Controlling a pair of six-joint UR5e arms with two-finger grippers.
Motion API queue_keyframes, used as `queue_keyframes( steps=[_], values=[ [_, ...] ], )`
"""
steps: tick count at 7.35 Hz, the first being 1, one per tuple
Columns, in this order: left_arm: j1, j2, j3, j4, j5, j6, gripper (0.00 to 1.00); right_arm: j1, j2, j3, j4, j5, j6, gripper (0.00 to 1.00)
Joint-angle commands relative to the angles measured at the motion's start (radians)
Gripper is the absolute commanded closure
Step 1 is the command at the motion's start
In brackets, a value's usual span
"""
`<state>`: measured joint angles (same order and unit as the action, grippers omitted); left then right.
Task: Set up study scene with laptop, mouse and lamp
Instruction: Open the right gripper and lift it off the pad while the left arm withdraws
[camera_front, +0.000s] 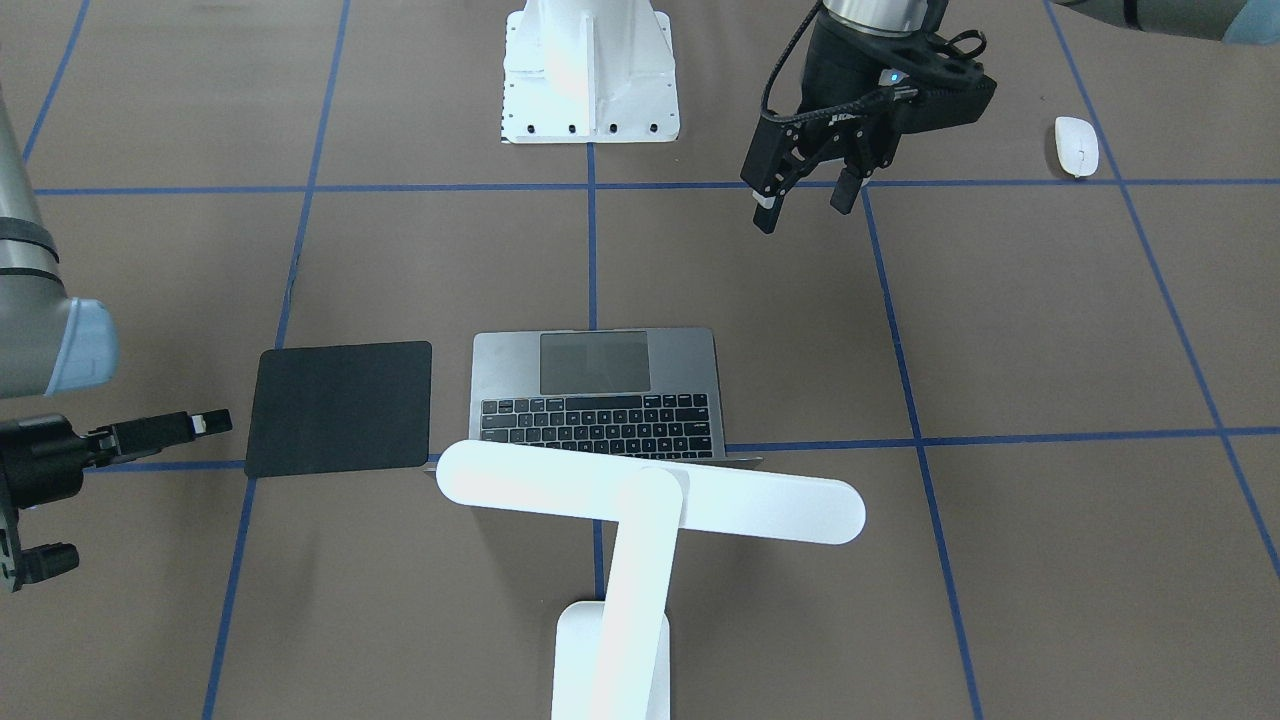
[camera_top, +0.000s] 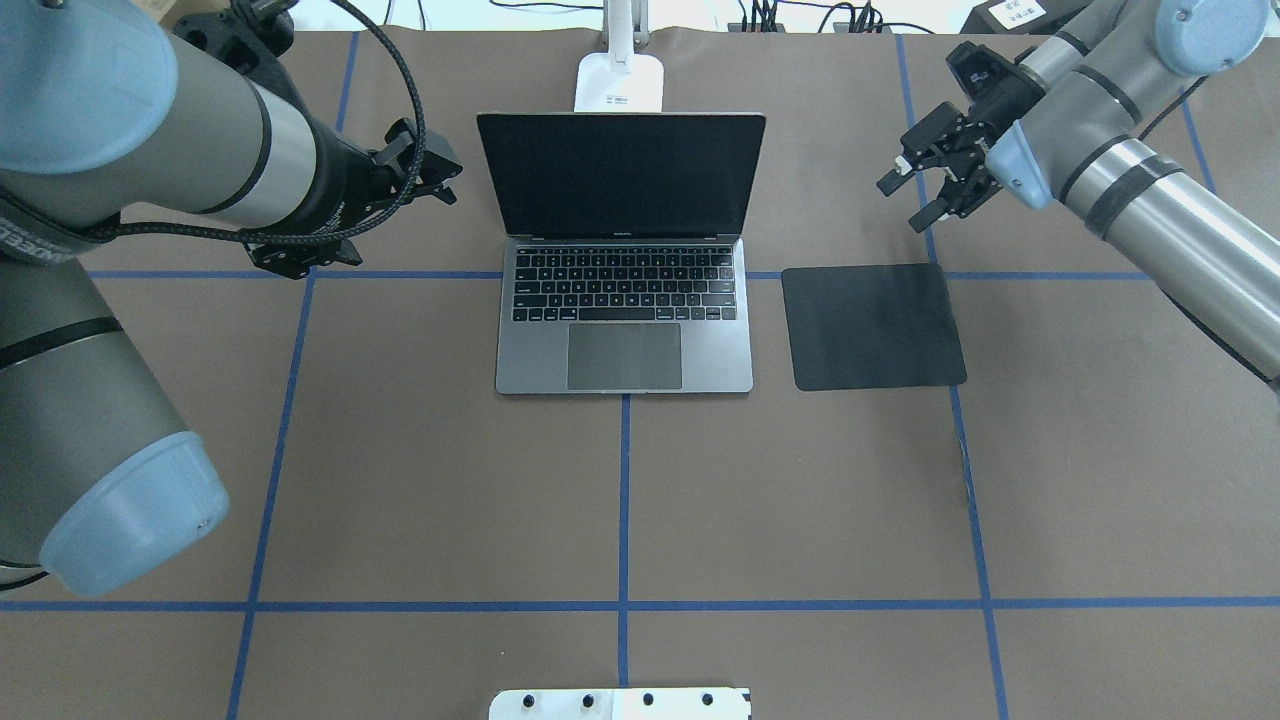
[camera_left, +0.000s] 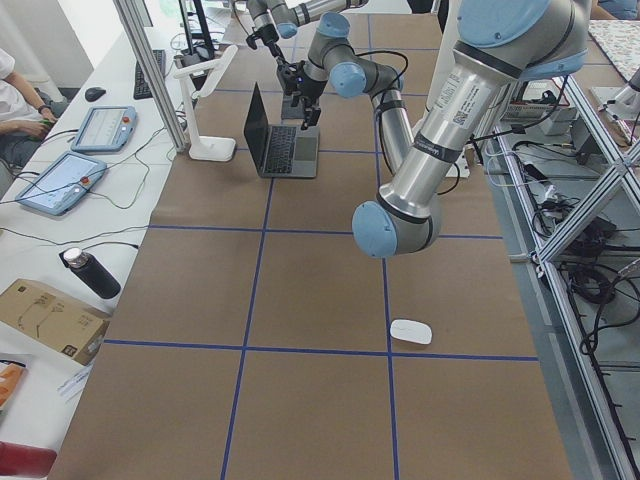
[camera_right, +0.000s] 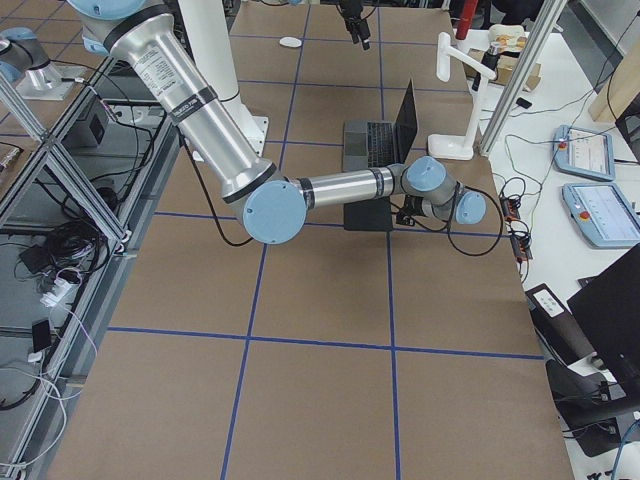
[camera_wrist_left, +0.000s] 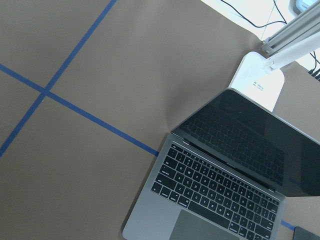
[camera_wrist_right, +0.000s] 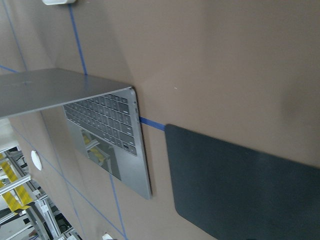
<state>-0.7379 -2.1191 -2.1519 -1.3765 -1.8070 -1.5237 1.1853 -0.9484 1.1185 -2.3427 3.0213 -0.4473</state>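
Counter (camera_top: 450, 480) is brown-papered with blue tape lines. Slim space-grey metal laptop (camera_top: 620, 300) is set open at its middle, with white bar-headed desk lamp (camera_front: 650, 495) placed just behind; both judged done. Flat black square mat (camera_top: 872, 325), just right of laptop, is left bare. Small white oval mouse (camera_front: 1076, 146) is parked far on robot's left, yet to be moved. Left hand (camera_front: 805, 205) and right hand (camera_top: 902, 202) are held spread, empty.

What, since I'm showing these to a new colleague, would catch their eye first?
The open laptop at the table's middle, dark screen up, with the white lamp standing just behind it. A black mat lies bare beside it on the robot's right, while the white mouse sits far off on the robot's left. The left gripper and right gripper both hang open above the table, holding nothing.
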Motion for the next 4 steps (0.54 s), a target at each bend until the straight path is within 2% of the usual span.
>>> queue_keyframes(
  steps=[1, 2, 4],
  values=[
    [-0.011, 0.091, -0.028, 0.001, 0.0, 0.167, 0.01, 0.08, -0.064, 0.102, 0.0, -0.212, 0.07, 0.11],
    [-0.021, 0.167, -0.051, -0.002, 0.0, 0.277, 0.01, 0.12, -0.081, 0.134, 0.0, -0.319, 0.07, 0.11],
    [-0.032, 0.316, -0.101, -0.009, -0.012, 0.495, 0.01, 0.193, -0.116, 0.182, 0.049, -0.451, 0.07, 0.08]
  ],
)
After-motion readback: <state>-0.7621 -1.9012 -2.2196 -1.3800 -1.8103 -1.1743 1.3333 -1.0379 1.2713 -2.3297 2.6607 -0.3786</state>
